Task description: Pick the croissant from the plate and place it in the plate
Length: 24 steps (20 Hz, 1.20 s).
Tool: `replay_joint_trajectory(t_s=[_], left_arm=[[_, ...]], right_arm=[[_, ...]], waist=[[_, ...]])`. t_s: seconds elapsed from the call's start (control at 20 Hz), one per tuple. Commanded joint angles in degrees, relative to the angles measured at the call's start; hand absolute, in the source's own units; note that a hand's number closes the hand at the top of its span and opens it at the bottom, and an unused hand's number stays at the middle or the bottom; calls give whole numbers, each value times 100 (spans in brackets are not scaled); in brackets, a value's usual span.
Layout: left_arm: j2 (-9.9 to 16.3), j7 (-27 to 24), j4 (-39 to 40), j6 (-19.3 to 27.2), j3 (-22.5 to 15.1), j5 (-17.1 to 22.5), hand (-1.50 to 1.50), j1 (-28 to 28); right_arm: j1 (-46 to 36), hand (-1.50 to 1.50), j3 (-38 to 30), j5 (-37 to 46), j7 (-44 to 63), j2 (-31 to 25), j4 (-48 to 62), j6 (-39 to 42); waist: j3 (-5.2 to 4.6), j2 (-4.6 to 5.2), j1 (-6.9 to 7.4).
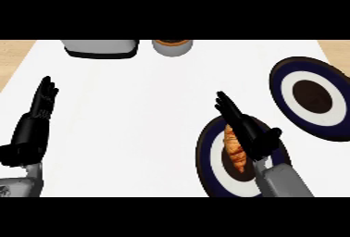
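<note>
White counter; croissant half hidden beside right hand.

The right hand is reaching forward from its grey forearm at the lower right, fingers straight and together, thumb sticking out sideways. The left hand is resting open at the left edge, fingers pointing up.

Single head view, steeply down onto counter, forearms entering from lower edge.
</note>
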Motion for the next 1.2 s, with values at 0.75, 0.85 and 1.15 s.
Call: replay_joint_trajectory(t_s=[0.75,0.85,1.15], left_arm=[[-688,1811,481,66,-511,161,0,400],[-921,2115,422,315,-718,-45,0,202],[-941,2095,405,364,-702,-134,0,303]], right_arm=[[-45,-150,380,1823,-1312,-1395,-625,-570],[-73,-150,426,1836,-2221,-1837,-177,184],[-790,-150,1130,3614,-1298,-2559,-385,345]], waist=[[124,67,-241],[108,67,-157],[86,28,-112]])
